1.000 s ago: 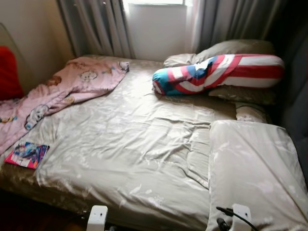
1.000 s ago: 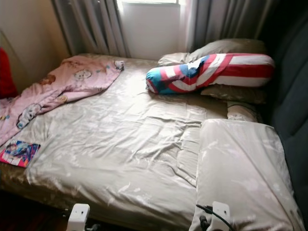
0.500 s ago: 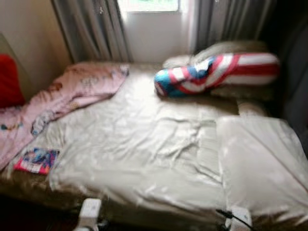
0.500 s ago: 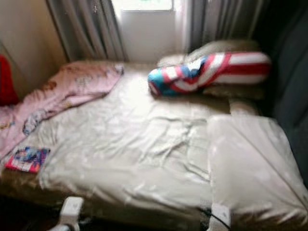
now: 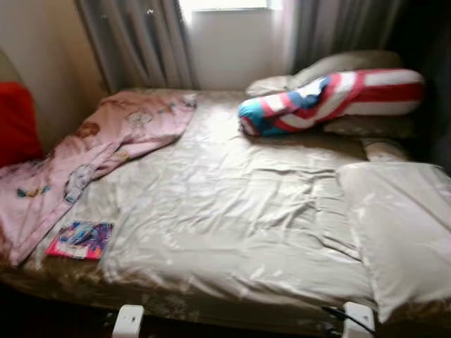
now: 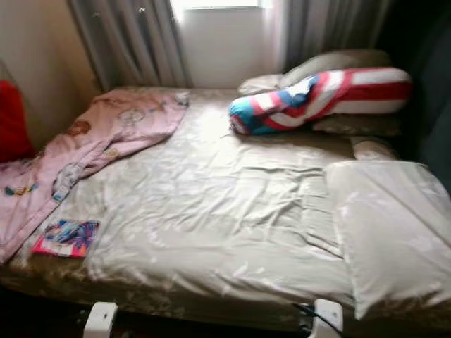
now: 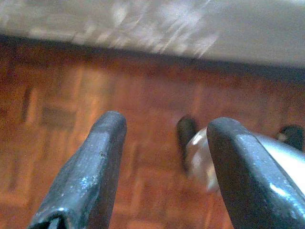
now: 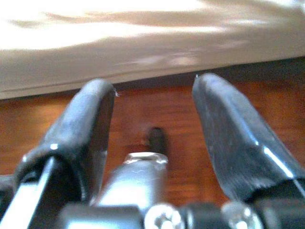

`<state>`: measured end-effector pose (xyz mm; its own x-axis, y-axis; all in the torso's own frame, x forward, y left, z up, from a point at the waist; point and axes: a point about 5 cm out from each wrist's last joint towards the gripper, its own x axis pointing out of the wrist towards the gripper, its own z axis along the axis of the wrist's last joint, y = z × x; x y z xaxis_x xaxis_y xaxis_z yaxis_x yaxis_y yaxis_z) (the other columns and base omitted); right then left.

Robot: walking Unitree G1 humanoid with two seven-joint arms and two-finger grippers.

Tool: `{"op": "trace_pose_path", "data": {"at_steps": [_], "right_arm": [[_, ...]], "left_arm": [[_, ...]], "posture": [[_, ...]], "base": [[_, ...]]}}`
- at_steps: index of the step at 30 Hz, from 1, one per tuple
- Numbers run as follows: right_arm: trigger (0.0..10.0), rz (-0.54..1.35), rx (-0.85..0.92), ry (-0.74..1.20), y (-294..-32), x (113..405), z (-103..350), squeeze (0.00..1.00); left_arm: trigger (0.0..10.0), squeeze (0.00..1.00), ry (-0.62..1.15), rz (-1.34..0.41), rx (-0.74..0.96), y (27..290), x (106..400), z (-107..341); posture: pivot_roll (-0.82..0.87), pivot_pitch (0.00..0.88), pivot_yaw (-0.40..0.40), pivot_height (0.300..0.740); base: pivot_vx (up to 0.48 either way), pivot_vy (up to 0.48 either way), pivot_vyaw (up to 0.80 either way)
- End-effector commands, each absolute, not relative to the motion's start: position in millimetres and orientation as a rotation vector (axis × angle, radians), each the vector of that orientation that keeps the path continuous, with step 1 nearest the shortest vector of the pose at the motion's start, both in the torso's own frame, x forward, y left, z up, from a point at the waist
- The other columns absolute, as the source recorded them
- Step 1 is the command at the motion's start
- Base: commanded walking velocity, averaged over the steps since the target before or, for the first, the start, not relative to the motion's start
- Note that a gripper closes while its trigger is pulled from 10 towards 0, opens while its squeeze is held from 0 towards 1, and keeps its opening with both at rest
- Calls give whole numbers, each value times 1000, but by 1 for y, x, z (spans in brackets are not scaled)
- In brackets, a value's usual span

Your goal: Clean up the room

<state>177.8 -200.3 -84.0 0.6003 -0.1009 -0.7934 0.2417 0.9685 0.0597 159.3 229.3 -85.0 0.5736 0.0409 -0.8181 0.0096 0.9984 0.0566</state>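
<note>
Both grippers, left (image 7: 164, 167) and right (image 8: 152, 129), hang with jaws released and empty above the wood floor (image 7: 57, 109), bed (image 5: 225, 211) just ahead.

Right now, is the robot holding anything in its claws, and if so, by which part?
Nothing is held. The left gripper and right gripper both hang open above the wooden floor beside the bed, with nothing between their fingers.
</note>
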Motion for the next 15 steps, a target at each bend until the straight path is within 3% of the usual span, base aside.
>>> {"op": "trace_pose_path", "data": {"at_steps": [1,15], "right_arm": [[10000,-217,153,915,-209,174,-84,0],[10000,-207,151,916,-207,177,-83,0]], "left_arm": [[10000,0,934,15,57,226,167,-82],[10000,0,939,9,58,213,171,-84]], "posture": [[-21,0,42,740],[-14,0,46,740]], "base": [[0,480,0],[0,480,0]]}}
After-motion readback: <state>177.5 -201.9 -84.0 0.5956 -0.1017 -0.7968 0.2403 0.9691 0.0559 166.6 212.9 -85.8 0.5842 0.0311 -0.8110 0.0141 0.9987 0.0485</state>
